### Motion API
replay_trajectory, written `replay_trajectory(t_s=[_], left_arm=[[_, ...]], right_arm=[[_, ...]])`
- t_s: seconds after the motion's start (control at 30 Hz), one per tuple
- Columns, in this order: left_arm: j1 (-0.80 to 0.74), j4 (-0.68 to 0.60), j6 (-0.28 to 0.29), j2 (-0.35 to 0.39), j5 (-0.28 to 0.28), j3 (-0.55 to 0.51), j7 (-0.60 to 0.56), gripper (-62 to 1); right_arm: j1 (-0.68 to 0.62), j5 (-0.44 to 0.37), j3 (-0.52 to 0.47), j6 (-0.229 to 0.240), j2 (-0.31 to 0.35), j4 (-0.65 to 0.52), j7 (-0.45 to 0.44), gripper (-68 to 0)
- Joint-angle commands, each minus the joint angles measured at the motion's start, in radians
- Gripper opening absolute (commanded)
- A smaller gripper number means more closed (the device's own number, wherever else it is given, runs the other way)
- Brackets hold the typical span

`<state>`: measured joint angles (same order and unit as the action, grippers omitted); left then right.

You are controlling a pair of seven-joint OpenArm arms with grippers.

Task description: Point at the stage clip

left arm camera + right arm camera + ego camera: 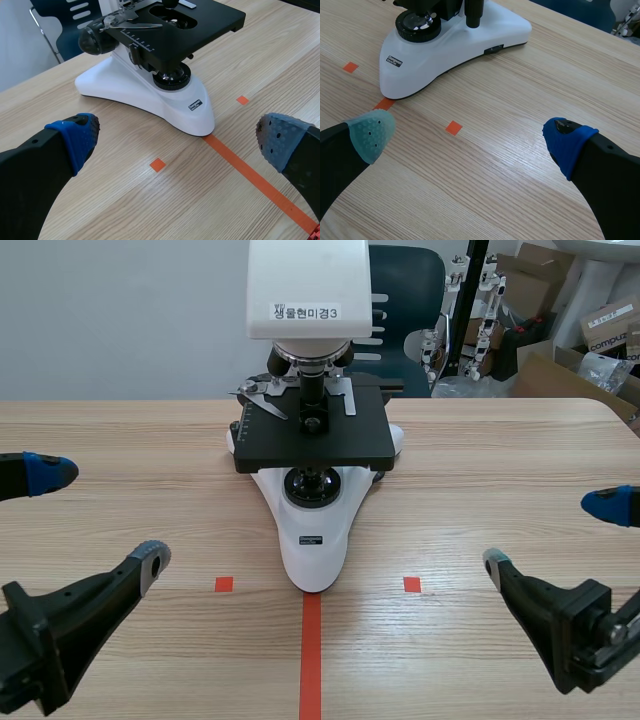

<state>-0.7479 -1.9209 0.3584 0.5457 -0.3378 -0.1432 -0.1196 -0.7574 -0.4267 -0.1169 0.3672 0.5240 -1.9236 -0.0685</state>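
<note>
Stage clip [262, 400], a thin sprung metal strip on the microscope [315, 530], looked stiff yet bendable, better approached than gripped. Left gripper [100, 516] and right gripper [552, 535] stood wide, empty.

microscope [455, 45]: ahead of right gripper [469, 136] only the base and lower column show, everything above cut off | ahead of left gripper [177, 144]: head cut off, stage [210, 22] far side cut off | stage clip [134, 24]: rear part cut off | base label [196, 104]: print too small to read
</note>
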Motion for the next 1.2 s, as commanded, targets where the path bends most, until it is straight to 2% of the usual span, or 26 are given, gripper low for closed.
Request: replay_trajectory(t_s=[0.0,0.73,1.17], left_arm=[[0.003,-0.011,-0.005,-0.008,-0.006,-0.003,-0.010,1.4],[0.003,-0.012,-0.005,-0.007,-0.005,-0.003,-0.013,1.4],[0.003,-0.012,-0.005,0.071,0.006,-0.003,-0.034,1.4]], right_arm=[[0.007,-0.004,-0.005,0.000,0.007,-0.006,-0.016,0.4],[0.007,-0.004,-0.005,0.000,0.007,-0.006,-0.016,0.4],[0.007,-0.004,-0.005,0.000,-0.001,-0.006,-0.016,0.4]])
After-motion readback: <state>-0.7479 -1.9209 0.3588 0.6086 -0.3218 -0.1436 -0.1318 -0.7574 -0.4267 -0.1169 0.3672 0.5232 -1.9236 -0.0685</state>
